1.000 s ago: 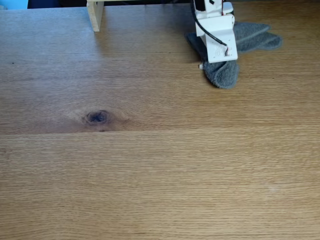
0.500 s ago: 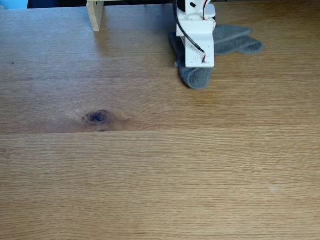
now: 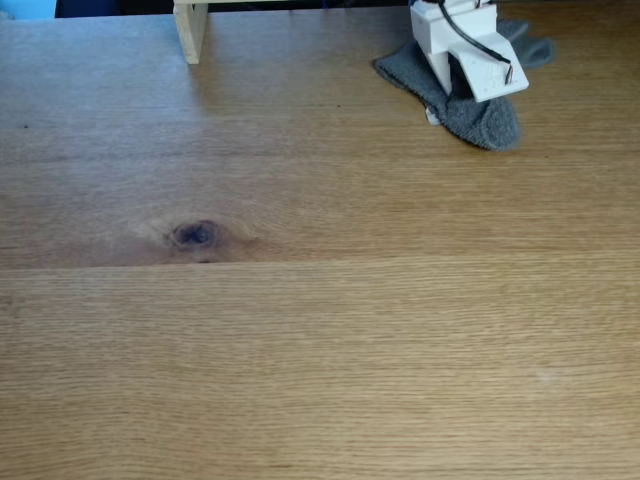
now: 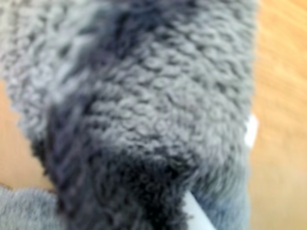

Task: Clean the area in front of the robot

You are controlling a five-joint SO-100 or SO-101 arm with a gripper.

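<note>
Arm: the white robot arm (image 3: 462, 45) is reaching down at the far right of the fixed view, its flat panels tilting toward the right, with a black wire looping across them and a thin red one ending at the lower corner.

Gripper: the gripper (image 3: 452, 98) is pressing down into the grey terry cloth; its fingertips are sitting under the white panels and buried in fabric, so I cannot tell how the jaws are standing or whether they are pinching the cloth.

Cloth: the grey terry cloth (image 3: 478, 116) is lying bunched beneath the arm, 1 rounded lobe poking out toward the camera and flatter folds spreading left and behind. In the wrist view its looped pile (image 4: 158, 115) is crowding the lens, blurred, with a dark crease running down the left and slivers of white plastic (image 4: 250, 132) peeking at the right edge and bottom.

Surface: the oak-grain wooden surface (image 3: 330, 360) is stretching wide across the fixed view, plank seams running left to right.

Knot: 1 dark oval knot (image 3: 196, 234) is sitting left of centre, well apart from the cloth.

Post: a pale wooden post (image 3: 190, 28) is standing at the far edge, left of the arm.
</note>
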